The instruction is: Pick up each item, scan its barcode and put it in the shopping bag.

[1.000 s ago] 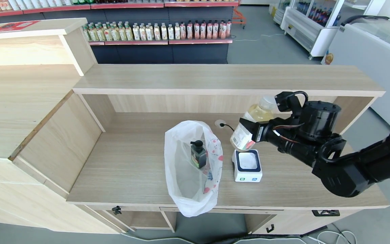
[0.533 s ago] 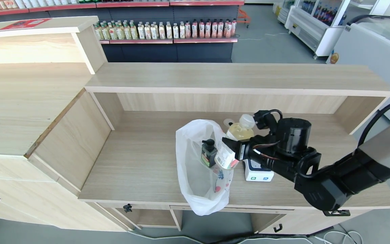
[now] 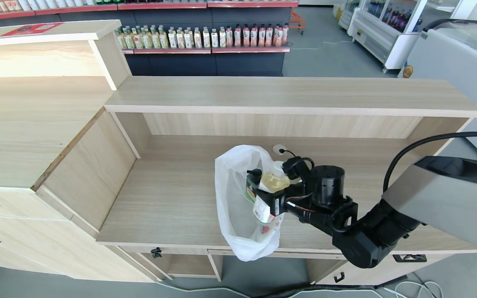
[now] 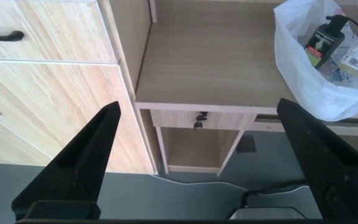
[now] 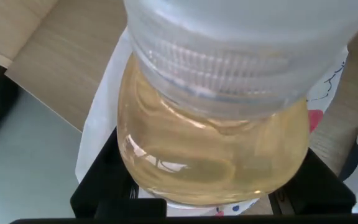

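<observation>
The left gripper (image 4: 197, 109) hangs in front of the wooden counter (image 3: 168, 198), its jaws spread wide with nothing between them. On the counter, near its front edge, stands the white shopping bag (image 3: 232, 207), mouth open upward. A dark pump bottle (image 3: 253, 185) stands upright inside it, against the bag's far side. Just right of the pump bottle, a clear drink bottle (image 3: 273, 181) of pale yellow liquid is tilted, cap toward the counter's back wall, its labelled lower end dipping into the bag's mouth. The right gripper (image 3: 272, 202) has its jaws clamped on this bottle's labelled middle, reaching in from the right.
</observation>
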